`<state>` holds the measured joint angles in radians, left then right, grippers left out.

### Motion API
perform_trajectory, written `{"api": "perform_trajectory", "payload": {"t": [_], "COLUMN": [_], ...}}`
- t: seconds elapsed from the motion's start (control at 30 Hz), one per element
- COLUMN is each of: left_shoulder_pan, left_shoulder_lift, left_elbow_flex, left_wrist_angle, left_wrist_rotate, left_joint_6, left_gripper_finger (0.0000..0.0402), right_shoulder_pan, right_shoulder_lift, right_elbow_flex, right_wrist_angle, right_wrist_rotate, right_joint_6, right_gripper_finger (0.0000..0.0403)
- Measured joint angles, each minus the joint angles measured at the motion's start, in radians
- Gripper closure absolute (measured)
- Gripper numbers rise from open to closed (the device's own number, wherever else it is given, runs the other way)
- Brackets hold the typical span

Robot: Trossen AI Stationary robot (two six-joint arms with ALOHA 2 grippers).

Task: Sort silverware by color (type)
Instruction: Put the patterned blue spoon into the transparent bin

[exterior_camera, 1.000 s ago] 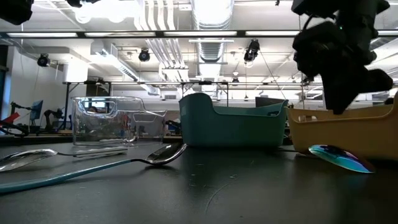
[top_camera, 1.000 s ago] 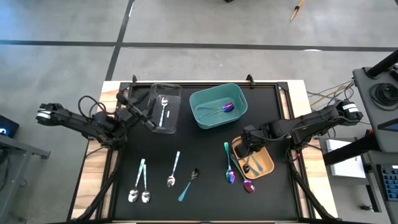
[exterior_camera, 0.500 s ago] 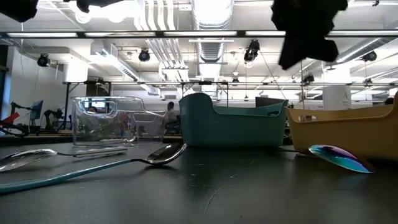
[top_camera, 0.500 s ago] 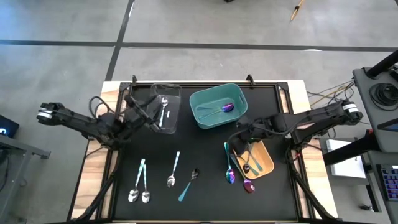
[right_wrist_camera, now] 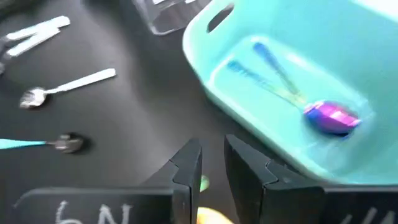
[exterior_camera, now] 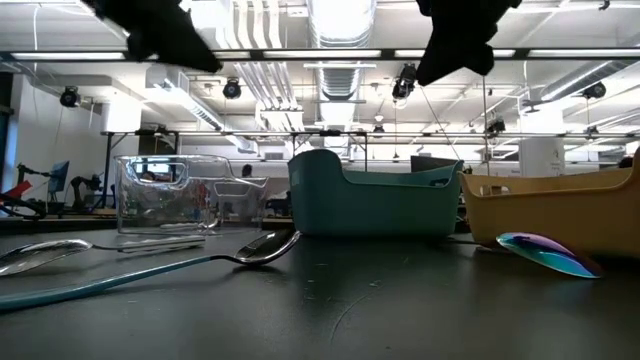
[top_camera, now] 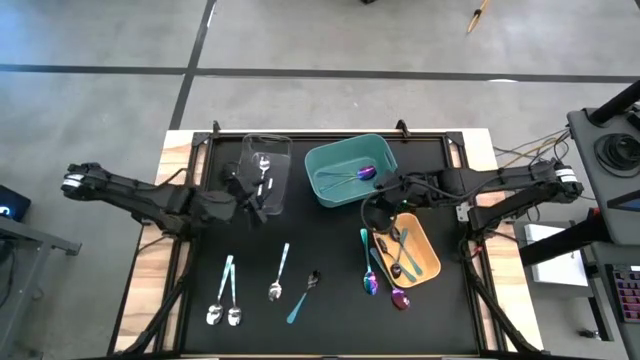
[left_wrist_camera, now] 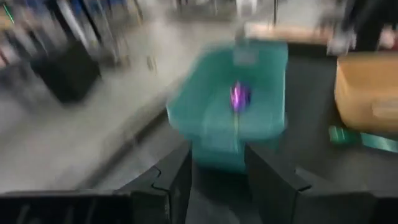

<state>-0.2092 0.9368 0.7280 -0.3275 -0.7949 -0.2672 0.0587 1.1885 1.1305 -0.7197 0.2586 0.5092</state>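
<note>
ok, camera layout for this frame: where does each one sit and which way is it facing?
High: overhead, straight down on the table; both arms show.
Low: at tabletop height, looking across at the clear bin, teal bin and orange bin; arm parts hang from above.
Left wrist: looks past the left gripper at the teal bin.
Right wrist: looks past the right gripper into the teal bin.
Shared: both wrist views show the purple spoon in the teal bin.

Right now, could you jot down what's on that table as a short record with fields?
Clear plastic bin: one silver spoon inside
Teal plastic bin: purple-blue iridescent spoon inside
Orange bin: dark utensils inside
Loose on black mat: about seven pieces
Left gripper: beside clear bin, jaws apart, empty
Right gripper: between teal and orange bins, empty
</note>
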Motion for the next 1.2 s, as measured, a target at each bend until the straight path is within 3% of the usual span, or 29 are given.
{"api": "perform_trajectory", "payload": {"t": [0.1,0.2,0.43,0.63,0.93,1.2], "left_shoulder_pan": [0.000,-0.005,-0.069,-0.125,-0.200,-0.255], "left_shoulder_lift": [0.036,0.088,0.252,0.385,0.526,0.589], "left_elbow_flex": [0.050,0.083,0.124,0.144,0.143,0.183], "left_wrist_angle": [-0.205,-0.308,-0.323,-0.339,-0.343,-0.340], "left_wrist_rotate": [0.087,0.207,0.418,0.536,0.573,0.548], "left_joint_6": [-0.204,-0.354,-0.522,-0.651,-0.939,-1.038], "left_gripper_finger": [0.0275,0.0277,0.0277,0.0277,0.0276,0.0244], "right_shoulder_pan": [-0.001,-0.001,-0.001,-0.001,0.000,0.000], "right_shoulder_lift": [0.000,0.000,0.004,0.004,0.004,0.004], "right_elbow_flex": [-0.006,-0.021,-0.039,-0.039,-0.040,-0.040], "right_wrist_angle": [0.010,0.028,0.102,0.124,0.129,0.135], "right_wrist_rotate": [0.062,0.096,0.109,0.109,0.109,0.109], "right_joint_6": [-0.074,-0.125,-0.205,-0.236,-0.273,-0.286], "right_gripper_finger": [0.0344,0.0344,0.0344,0.0344,0.0344,0.0344]}}
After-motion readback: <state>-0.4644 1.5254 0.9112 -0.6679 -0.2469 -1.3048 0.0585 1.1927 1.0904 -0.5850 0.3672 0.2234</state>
